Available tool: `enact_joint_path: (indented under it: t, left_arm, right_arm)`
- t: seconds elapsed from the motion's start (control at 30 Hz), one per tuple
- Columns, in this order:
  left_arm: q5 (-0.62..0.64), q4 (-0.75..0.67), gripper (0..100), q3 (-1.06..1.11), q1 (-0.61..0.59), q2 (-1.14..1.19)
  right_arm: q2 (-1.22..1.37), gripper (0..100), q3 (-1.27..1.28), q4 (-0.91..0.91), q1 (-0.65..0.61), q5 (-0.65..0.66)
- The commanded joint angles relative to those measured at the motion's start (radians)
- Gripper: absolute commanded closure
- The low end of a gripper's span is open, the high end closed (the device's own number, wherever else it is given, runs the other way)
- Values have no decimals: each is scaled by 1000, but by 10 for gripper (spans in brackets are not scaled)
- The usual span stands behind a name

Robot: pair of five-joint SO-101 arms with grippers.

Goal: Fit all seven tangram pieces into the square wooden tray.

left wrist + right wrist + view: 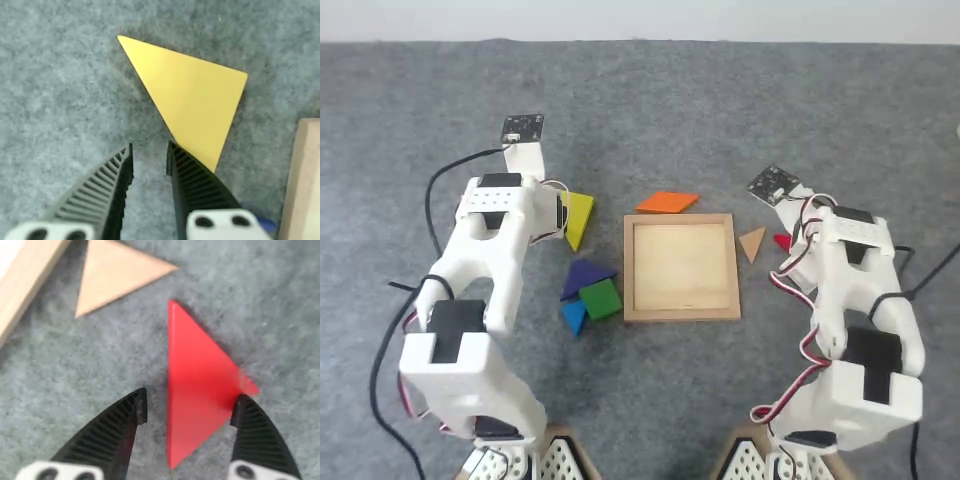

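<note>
Both arms hung low over the grey mat while the square wooden tray [629, 270] lay between them with nothing in it. The left gripper [149, 147] held its jaws a narrow gap apart, poised just off one long edge of the yellow triangle [195, 110]. The right gripper [192, 397] stood spread wide across the red triangle [197, 390]. One finger sat at the red piece's corner, the other apart from its straight edge.

Closing from there would likely have met the red piece unevenly, so it might have pivoted or skidded toward the tan triangle [112, 275] close beside it. On the left, the narrow jaws seemed set to close on mat or clip only a corner, nudging the flat piece without lifting it.

Room was tight around the tray's raised rim. An orange parallelogram [668, 202] lay just beside its far side, and the tan triangle sat close to the side facing the right arm. A purple triangle [586, 277], green square [602, 298] and blue triangle [574, 316] clustered by the other. Open mat lay beyond the far side.
</note>
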Motion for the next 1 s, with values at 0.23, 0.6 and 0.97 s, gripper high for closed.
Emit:
enact_joint_path:
  t: [0.23,0.6,0.97]
  left_arm:
    - [-15,12,889,-38,6,-12]
    - [-15,12,889,-38,6,-12]
    - [-15,12,889,-38,5,-12]
  right_arm:
    - [-99,652,-26,-7,16,17]
    - [12,664,-28,-87,4,117]
    - [42,815,-69,27,4,146]
